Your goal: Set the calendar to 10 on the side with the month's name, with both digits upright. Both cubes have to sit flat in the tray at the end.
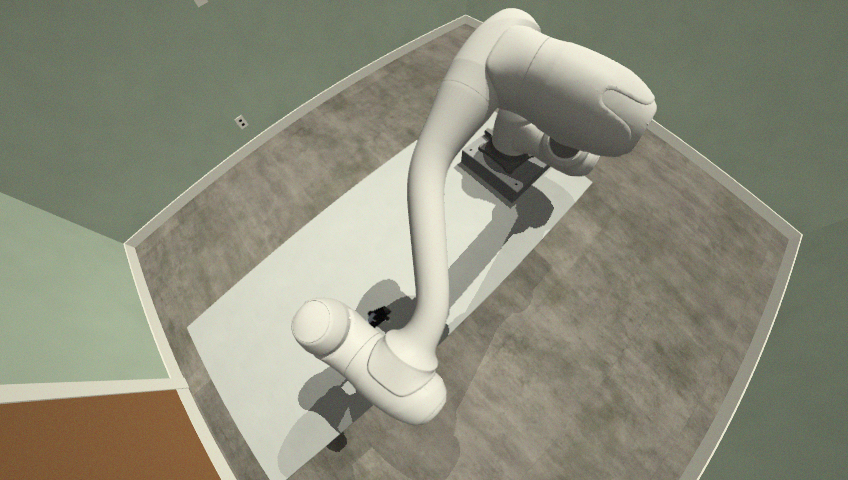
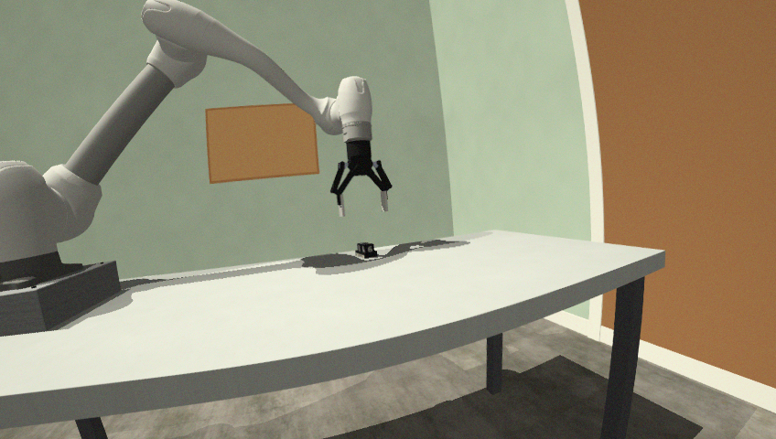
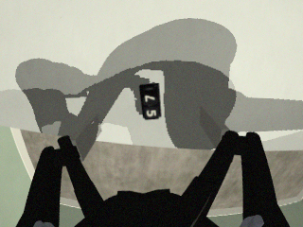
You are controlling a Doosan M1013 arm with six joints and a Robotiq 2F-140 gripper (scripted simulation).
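From overhead, the white arm (image 1: 428, 196) sweeps from its dark base plate (image 1: 476, 169) at upper right down to a bulky wrist at lower centre of the frame. It crosses a pale table (image 1: 249, 344) set on a mottled floor (image 1: 624, 333). Just right of the wrist's rounded cap a dark part of the gripper peeks out; the calendar's digits can't be read here.

From the side, the gripper (image 2: 361, 208) hangs in mid-frame, well above the table (image 2: 381, 305), its fingers splayed wide and holding nothing. Directly beneath it, apart from the fingertips (image 2: 341, 209), the calendar (image 2: 366, 250) sits on the tabletop near the far edge, in shadow. An orange panel (image 2: 261, 142) is on the green wall behind.

Through the wrist camera, the black fingers frame the bottom corners of the picture, spread far apart. Between them and higher up, just above centre, lies the calendar (image 3: 150, 101), a small dark block with two pale digits stacked along it. The upper reads like a 7, the lower perhaps a 5; I cannot tell for certain. It lies within overlapping grey shadows.
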